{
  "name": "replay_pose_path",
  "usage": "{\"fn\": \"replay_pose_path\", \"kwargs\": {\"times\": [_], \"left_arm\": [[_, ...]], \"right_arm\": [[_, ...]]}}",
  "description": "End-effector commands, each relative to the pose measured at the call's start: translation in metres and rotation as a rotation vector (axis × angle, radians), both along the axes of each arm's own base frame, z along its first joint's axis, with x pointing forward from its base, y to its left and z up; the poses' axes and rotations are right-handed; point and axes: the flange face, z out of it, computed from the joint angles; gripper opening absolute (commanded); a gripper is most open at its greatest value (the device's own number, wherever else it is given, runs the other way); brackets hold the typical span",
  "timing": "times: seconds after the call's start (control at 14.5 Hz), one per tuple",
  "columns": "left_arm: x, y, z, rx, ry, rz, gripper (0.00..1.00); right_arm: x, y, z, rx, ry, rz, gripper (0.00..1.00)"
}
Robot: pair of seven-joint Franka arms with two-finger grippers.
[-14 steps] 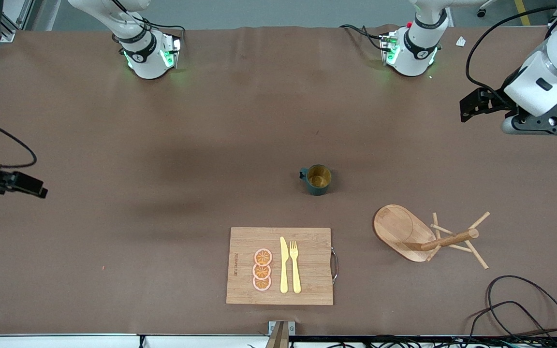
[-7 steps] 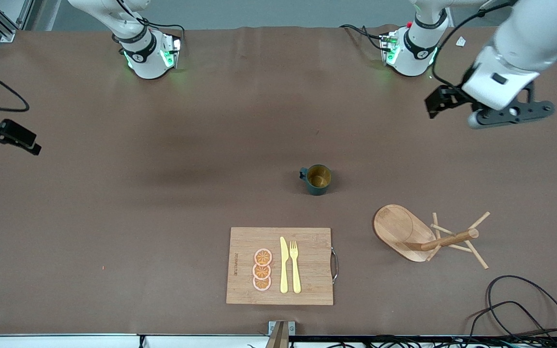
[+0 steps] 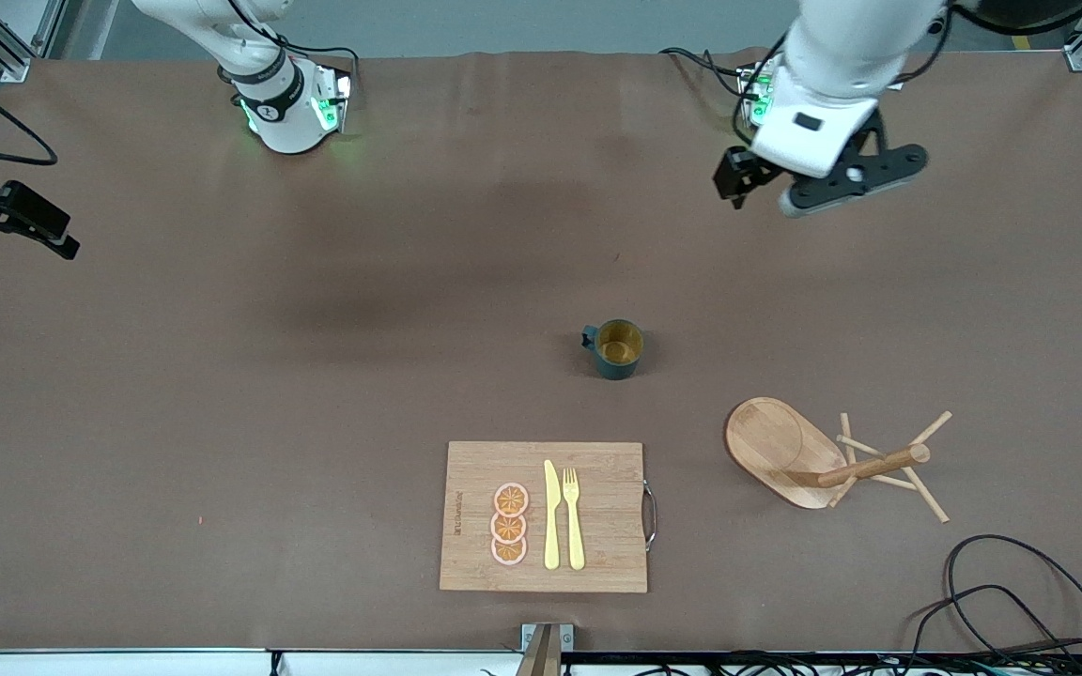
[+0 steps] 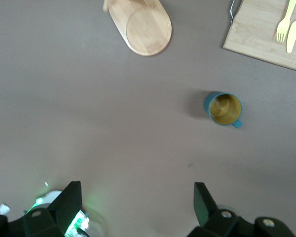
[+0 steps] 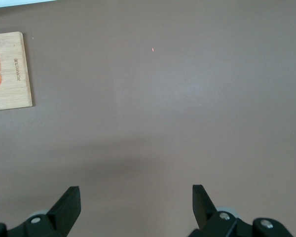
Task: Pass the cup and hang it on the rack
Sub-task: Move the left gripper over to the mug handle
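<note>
While both arms are hanging above the bench [image 3: 222, 394], the cup [image 3: 618, 348] is standing upright near the middle, with bare brown surface open on every side of it. Its handle is pointing toward the right arm's end. The rack [image 3: 827, 460] is standing upright, nearer to the front camera than the cup and toward the left arm's end, well apart from the cup; its pegs are splaying around its post and its oval base is extending toward the cup's side. The cutting board [image 3: 544, 516] is sitting close to the bench's front edge, carrying three orange slices [image 3: 509, 524], a knife [image 3: 551, 515] and a fork [image 3: 573, 518]. A black cable [image 3: 1020, 591] is looping at the front corner near the rack.

The left pincer [image 3: 738, 183] is hovering over the open strip in front of its own base, with its fingers [image 4: 69, 205] spread wide and gripping nothing. The right pincer [image 3: 48, 235] is hanging at the right arm's end edge, fingers [image 5: 69, 205] likewise spread apart and gripping nothing.

Compared with one second ago, the left pincer is arriving from the bench's end edge, moving inward toward the middle; the right pincer is sitting closer to the base row. Cup, rack and board are remaining unmoved.
</note>
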Motion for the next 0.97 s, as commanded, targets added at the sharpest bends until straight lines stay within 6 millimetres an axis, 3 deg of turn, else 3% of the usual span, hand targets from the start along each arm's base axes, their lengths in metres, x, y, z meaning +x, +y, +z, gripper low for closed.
{"fn": "replay_pose_path", "kwargs": {"times": [0.0,0.28,0.55,0.76,0.9], "left_arm": [[-0.011,-0.049,-0.013,0.045,-0.014,0.066,1.0],[-0.05,-0.132,-0.055,0.134,-0.053,0.141,1.0],[-0.103,-0.207,-0.115,0.256,-0.16,0.156,1.0],[-0.122,-0.236,-0.162,0.329,-0.244,0.271,1.0],[-0.123,-0.256,-0.189,0.34,-0.287,0.31,1.0]], "right_arm": [[-0.017,-0.014,0.002,-0.011,0.02,0.026,1.0],[-0.016,-0.019,0.005,0.0,0.01,0.026,1.0],[-0.016,-0.008,0.007,-0.002,0.011,0.042,1.0],[-0.01,-0.013,0.023,-0.001,-0.018,0.039,1.0],[-0.008,-0.018,0.033,-0.002,-0.047,0.028,1.0]]}}
